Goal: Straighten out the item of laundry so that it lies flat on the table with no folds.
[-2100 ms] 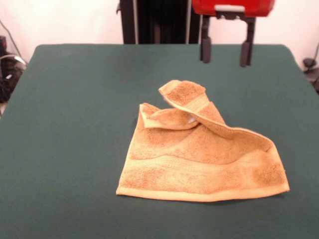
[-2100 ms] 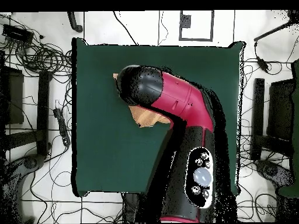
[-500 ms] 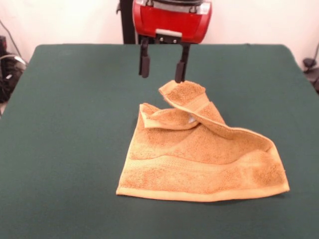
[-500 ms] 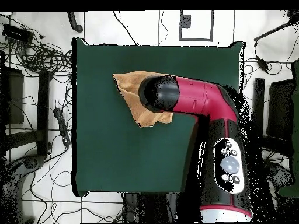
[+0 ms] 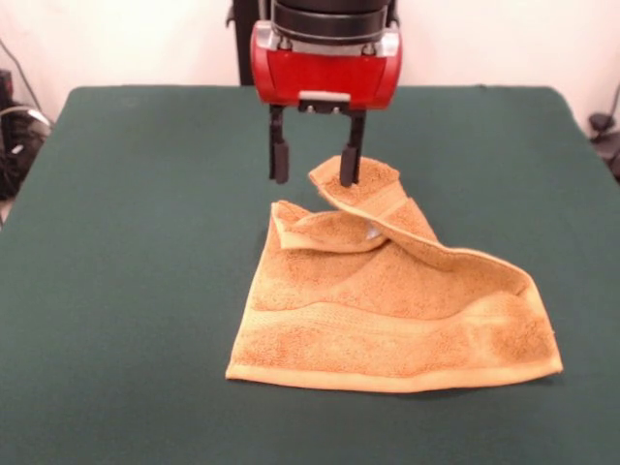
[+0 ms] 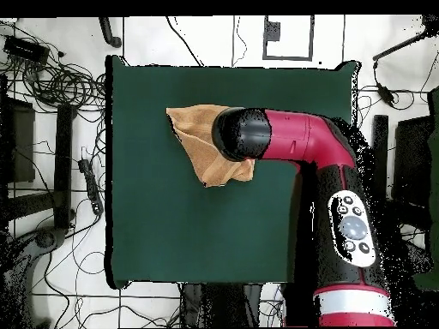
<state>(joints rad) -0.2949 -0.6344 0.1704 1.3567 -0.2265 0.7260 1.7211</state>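
The golden-orange towel (image 5: 397, 300) lies on the dark green table (image 5: 136, 242), right of centre in the front view. Its near edge lies flat; its far corner is folded over into a raised flap (image 5: 363, 186), with a small white tag (image 5: 372, 232) beside it. My gripper (image 5: 314, 170) is open and in the front view lines up with the flap's far left end. One finger (image 5: 348, 168) is in line with the flap but well above it, the other (image 5: 279, 163) is left of it over bare felt. In the overhead view the arm (image 6: 283, 146) covers part of the towel (image 6: 195, 135), and the gripper is hidden.
Cables and stands lie on the floor around the table in the overhead view (image 6: 51, 77). The robot's pedestal (image 5: 252, 39) stands behind the table's far edge.
My gripper has moved from the far right of the table leftward and down, towards the towel's folded far corner. The towel has not moved.
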